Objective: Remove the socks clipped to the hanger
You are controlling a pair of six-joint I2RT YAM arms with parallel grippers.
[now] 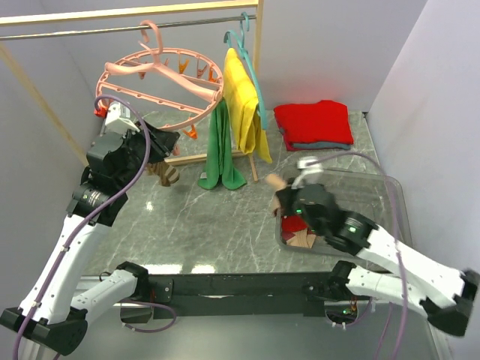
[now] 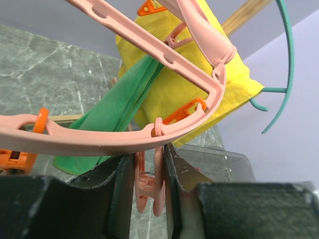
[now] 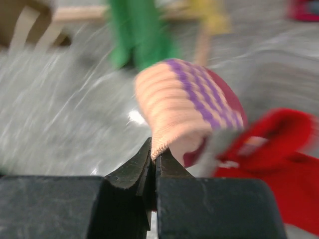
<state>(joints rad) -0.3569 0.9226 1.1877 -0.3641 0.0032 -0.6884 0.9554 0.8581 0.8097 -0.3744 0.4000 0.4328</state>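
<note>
Left gripper (image 2: 148,167) clenched on pink clip (image 2: 157,195) under hanger (image 2: 99,143) ring, 11 o'clock. Right gripper (image 3: 152,163) pinches pale sock (image 3: 185,102) by edge near bin (image 1: 391,193), 4 o'clock. Sock likely soft, light, floppy; edge grip suits.

A robot lab's test booth: plain panels (image 1: 427,67) box in a marble-look counter (image 1: 225,217), left arm (image 1: 67,255) and right arm (image 1: 405,262) bolted to a black rail (image 1: 240,286), a hanger (image 1: 177,82) staged on a wooden rack (image 1: 259,45).

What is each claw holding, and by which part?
The left claw pinches a pink clip dangling under the hanger. The right claw grips the pale pink patterned sock by its edge.
</note>
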